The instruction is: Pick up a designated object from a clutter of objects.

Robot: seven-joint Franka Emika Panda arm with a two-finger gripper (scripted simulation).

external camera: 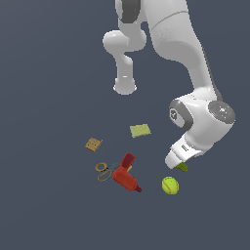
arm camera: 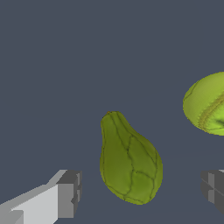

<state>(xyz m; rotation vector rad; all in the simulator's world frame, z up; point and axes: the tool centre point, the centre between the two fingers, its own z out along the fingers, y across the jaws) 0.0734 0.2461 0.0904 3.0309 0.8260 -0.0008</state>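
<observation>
The olive-green pear (arm camera: 129, 162) lies on the dark floor between my two fingertips, with a gap to each. In the exterior view only a sliver of the pear (external camera: 182, 167) shows under my hand. My gripper (arm camera: 140, 192) is open around it, one finger (arm camera: 65, 192) on one side and the other finger (arm camera: 214, 188) on the opposite side. In the exterior view the gripper (external camera: 177, 165) is low over the floor, just above the pear.
A bright yellow-green tennis ball (external camera: 170, 185) lies close beside the pear and also shows in the wrist view (arm camera: 209, 104). A red power drill (external camera: 126, 175), orange-handled scissors (external camera: 103, 171), a tan waffle square (external camera: 93, 144) and a flat yellow-green pad (external camera: 140, 130) lie toward the exterior view's left.
</observation>
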